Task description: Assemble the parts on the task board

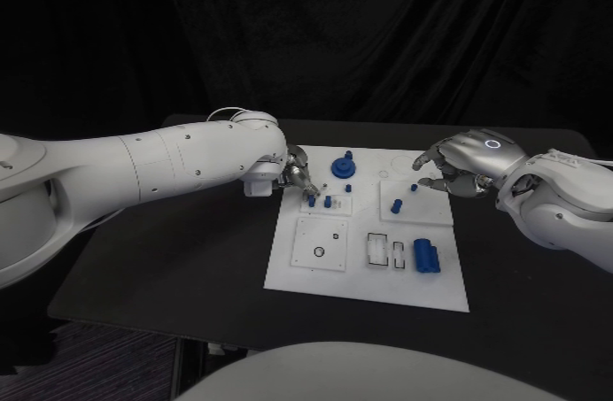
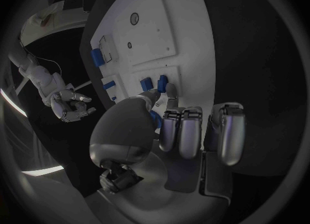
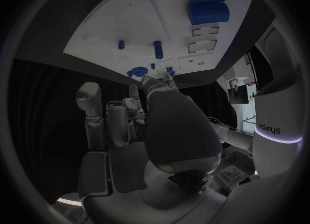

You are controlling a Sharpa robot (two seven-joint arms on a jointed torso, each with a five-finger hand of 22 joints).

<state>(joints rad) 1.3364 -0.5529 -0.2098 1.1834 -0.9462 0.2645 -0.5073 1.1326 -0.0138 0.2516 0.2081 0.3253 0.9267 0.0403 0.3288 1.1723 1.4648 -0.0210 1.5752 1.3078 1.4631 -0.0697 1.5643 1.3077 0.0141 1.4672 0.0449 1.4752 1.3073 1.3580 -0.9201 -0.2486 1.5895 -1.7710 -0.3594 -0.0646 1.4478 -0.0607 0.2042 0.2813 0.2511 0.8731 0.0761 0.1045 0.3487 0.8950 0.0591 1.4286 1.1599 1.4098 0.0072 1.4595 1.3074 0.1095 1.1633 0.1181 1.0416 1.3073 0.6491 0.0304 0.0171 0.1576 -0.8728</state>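
The white task board (image 1: 335, 268) lies mid-table. My left hand (image 1: 297, 173) hovers at its far left edge, thumb and fingertip close together right by two small upright blue pegs (image 1: 311, 201) (image 2: 161, 83). A sliver of blue shows between the thumb and fingers (image 2: 155, 121); I cannot tell whether it is held. Just right of that hand stands a blue round knob (image 1: 343, 166) (image 3: 137, 72). My right hand (image 1: 466, 162) (image 3: 149, 126) hangs over the far right corner, fingers curved and apart, holding nothing.
Two thick blue cylinders (image 1: 425, 255) (image 3: 208, 8) lie side by side on the board's near right. A short blue piece (image 1: 396, 206) and a smaller one (image 1: 415, 187) sit on the right panel. Black table surrounds the board.
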